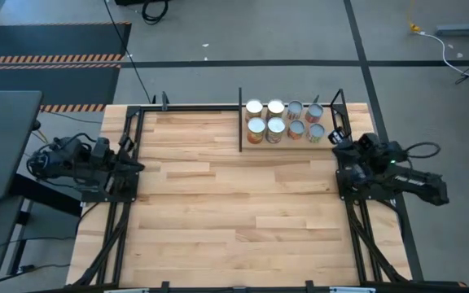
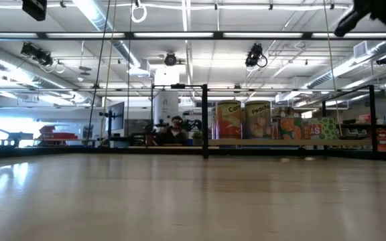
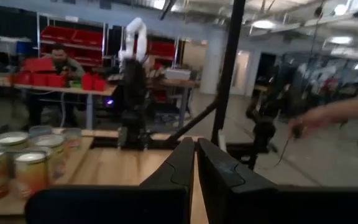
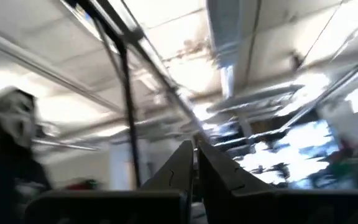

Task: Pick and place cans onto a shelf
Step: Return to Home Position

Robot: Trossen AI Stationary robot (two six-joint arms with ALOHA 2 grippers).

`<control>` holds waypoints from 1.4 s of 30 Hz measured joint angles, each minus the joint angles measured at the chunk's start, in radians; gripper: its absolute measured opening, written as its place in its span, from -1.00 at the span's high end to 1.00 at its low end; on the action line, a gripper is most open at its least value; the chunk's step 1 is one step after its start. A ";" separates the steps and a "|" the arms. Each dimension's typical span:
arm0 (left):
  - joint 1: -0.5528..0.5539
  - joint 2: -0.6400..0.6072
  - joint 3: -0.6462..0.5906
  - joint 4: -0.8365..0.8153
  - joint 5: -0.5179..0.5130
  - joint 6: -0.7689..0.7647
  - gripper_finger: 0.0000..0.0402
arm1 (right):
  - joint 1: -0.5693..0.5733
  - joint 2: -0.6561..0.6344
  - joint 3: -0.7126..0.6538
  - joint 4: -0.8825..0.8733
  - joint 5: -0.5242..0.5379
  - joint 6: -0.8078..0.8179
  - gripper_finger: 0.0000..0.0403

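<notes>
Several cans (image 1: 284,120) with silver or white tops stand upright in two rows on the shelf (image 1: 291,144), a light-wood board with black posts at the table's far right. They also show in the low view (image 2: 260,120) and in the left wrist view (image 3: 17,163). My left gripper (image 1: 139,167) is shut and empty at the table's left edge, its fingers (image 3: 179,165) pointing toward the right. My right gripper (image 1: 335,136) is shut and empty at the table's right edge, just right of the shelf, raised and tipped upward; its wrist view (image 4: 195,163) shows the ceiling.
Black frame rails run along the table's left edge (image 1: 129,138), right edge and far edge. Bare wooden tabletop (image 1: 234,203) lies between the arms. A person sits beyond the table (image 2: 175,130), and a person's hand (image 3: 328,118) shows beyond the right side.
</notes>
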 joint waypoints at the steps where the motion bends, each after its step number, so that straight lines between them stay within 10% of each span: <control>1: 0.000 0.000 -0.020 0.036 0.007 -0.011 0.87 | -0.001 0.007 -0.036 0.040 0.023 -0.053 0.85; 4: 0.000 0.001 -0.094 0.107 0.011 -0.046 0.88 | 0.001 0.045 -0.071 -0.051 0.130 -0.208 0.85; 12: 0.000 0.001 -0.184 0.158 0.006 -0.087 0.88 | 0.045 0.231 -0.074 -0.077 0.765 -0.025 0.85; 19: 0.000 0.000 -0.184 0.172 -0.059 -0.051 0.88 | 0.068 0.230 -0.074 -0.072 0.141 -0.211 0.85; 31: 0.000 0.001 -0.184 0.143 -0.064 -0.037 0.88 | 0.048 0.016 0.047 -0.543 0.323 -0.274 0.86; 42: 0.000 -0.005 -0.211 0.112 -0.047 0.050 0.88 | 0.117 0.001 -0.068 -0.508 0.372 -0.373 0.86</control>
